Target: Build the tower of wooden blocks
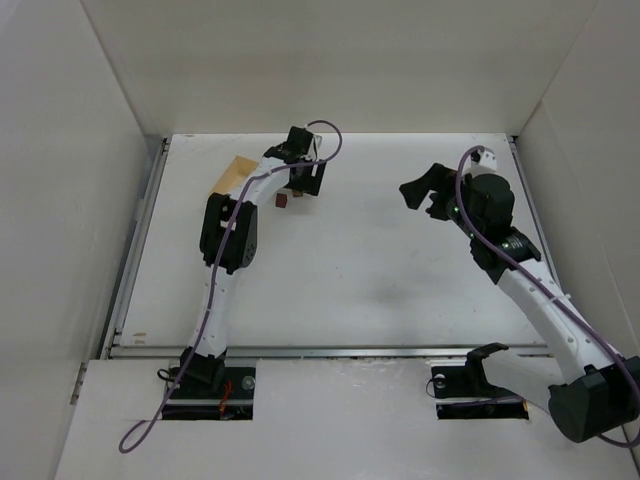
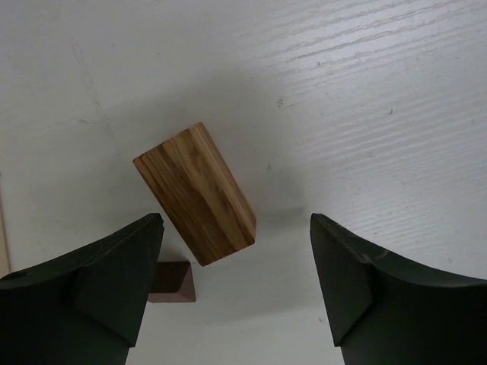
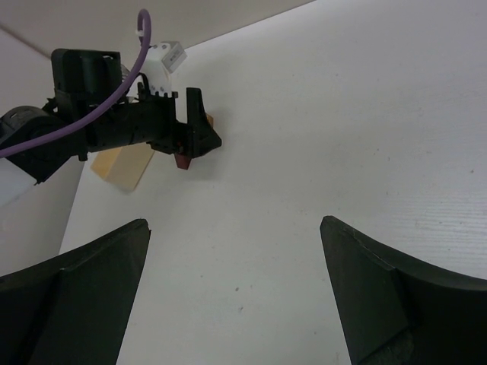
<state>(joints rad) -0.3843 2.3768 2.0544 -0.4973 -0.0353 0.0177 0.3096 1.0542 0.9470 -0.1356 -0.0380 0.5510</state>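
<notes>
Tan wood with a dark streaked grain is seen in the left wrist view, where the light tan block (image 2: 196,194) lies tilted on the white tabletop (image 1: 350,270), in the gap ahead of the left claw (image 2: 236,219). That claw is spread wide, and the block is touched by neither finger. The dark reddish-brown cube (image 2: 173,280) is found just beside the block's near corner, partly hidden behind one finger; whether the two are touching cannot be told. From above, both are placed in the far left part of the tabletop, where the cube is seen just near the left claw and the tan block is covered by the arm. A pale wooden box (image 1: 236,174) is set close by, further left, partly under the left arm. The right claw (image 3: 234,222) is held well apart from the blocks, above the far right part of the tabletop, with its fingers spread fully and nothing gripped between them.
</notes>
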